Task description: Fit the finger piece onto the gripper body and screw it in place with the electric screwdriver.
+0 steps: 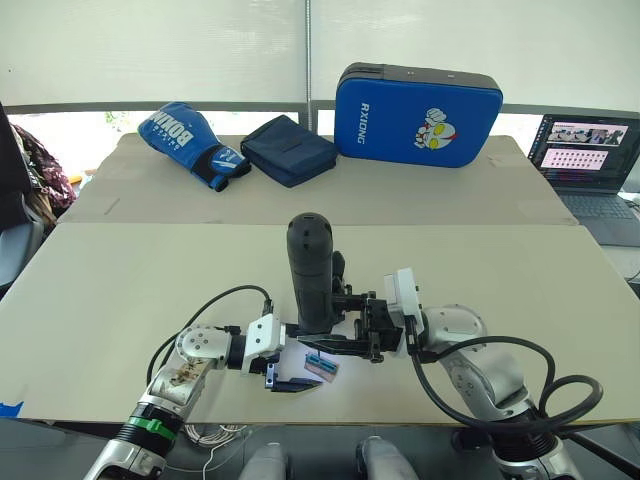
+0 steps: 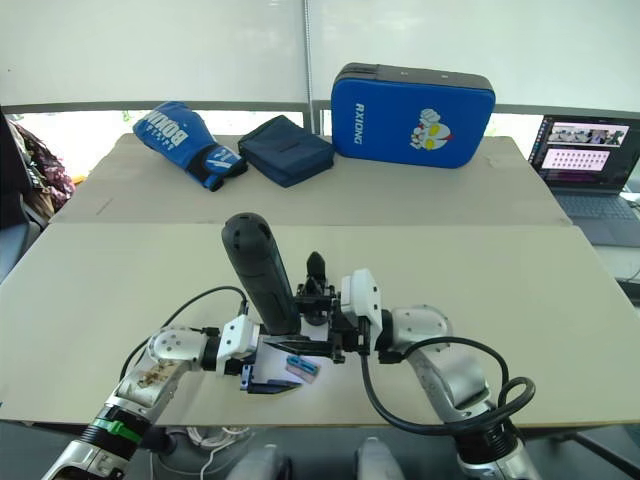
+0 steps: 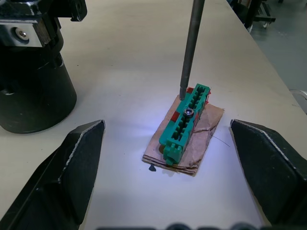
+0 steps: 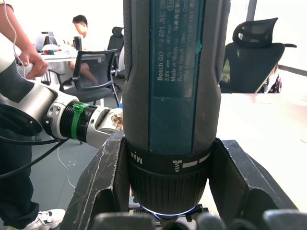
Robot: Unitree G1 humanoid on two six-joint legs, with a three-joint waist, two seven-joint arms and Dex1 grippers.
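Observation:
The electric screwdriver [image 1: 310,268] stands upright near the table's front edge, with my right gripper [image 1: 338,336] shut around its lower body [image 4: 169,96]. Its thin metal bit [image 3: 190,48] points down and touches the far end of a small green-and-tan block [image 3: 185,125], which has a screw in its top. My left gripper [image 1: 300,368] is open, one finger [image 3: 72,167] on each side of that block without touching it. The gripper body [image 2: 315,278], black with an upright pointed finger, stands just behind the screwdriver; its round base [image 3: 33,91] sits beside the block. The finger piece is hidden.
At the back of the table lie a blue boxing glove [image 1: 195,140], a navy pouch [image 1: 290,150] and a blue strike pad [image 1: 418,112]. A laptop [image 1: 590,160] sits at the far right. Black cables [image 1: 540,375] loop by my right arm. People and office chairs [image 4: 249,52] are beyond the table.

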